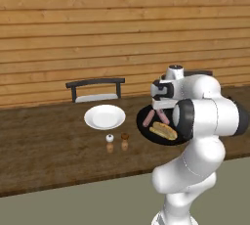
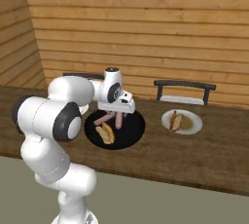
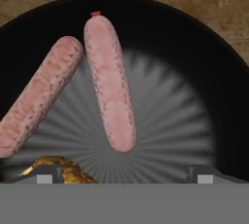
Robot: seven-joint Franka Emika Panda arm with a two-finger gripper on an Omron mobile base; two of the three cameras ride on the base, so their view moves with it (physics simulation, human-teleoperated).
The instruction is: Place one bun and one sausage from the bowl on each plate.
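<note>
- Left base view: the bowl (image 1: 146, 130) is seen on the wooden counter (image 1: 49, 146), partly hidden behind the arm's elbow. One bun (image 1: 163, 131) and two sausages are seen inside it; the nearer sausage (image 1: 149, 117) lies at the bowl's left part, the second sausage (image 1: 163, 117) just beside it.
- The gripper (image 1: 161, 109) is held above the bowl, over the sausages; its jaw spacing cannot be read from this angle.
- An empty plate (image 1: 104, 117) is noted left of the bowl, apart from it. Two small shakers, white-topped (image 1: 110, 143) and brown-topped (image 1: 125, 141), stand between that plate and the counter's front edge. A dark chair back (image 1: 95, 88) is seen beyond the plate.
- Right base view: the bowl (image 2: 131, 129) is recorded with the bun (image 2: 105, 133) at its left front and both sausages (image 2: 118, 120) under the gripper (image 2: 116, 113).
- Right of the bowl, a second plate (image 2: 192, 126) is seen carrying a bun with a sausage (image 2: 175, 121). A second chair back (image 2: 185, 89) stands behind that plate.
- Hand view: the bowl (image 3: 194, 86) is viewed from above. One sausage (image 3: 111, 82) lies near its centre; the other (image 3: 41, 94) lies angled to its left, their upper ends close together. A part of the bun (image 3: 61, 167) is noted at the lower left.
- The fingertips (image 3: 48, 174) are set wide apart, with nothing held between them.
</note>
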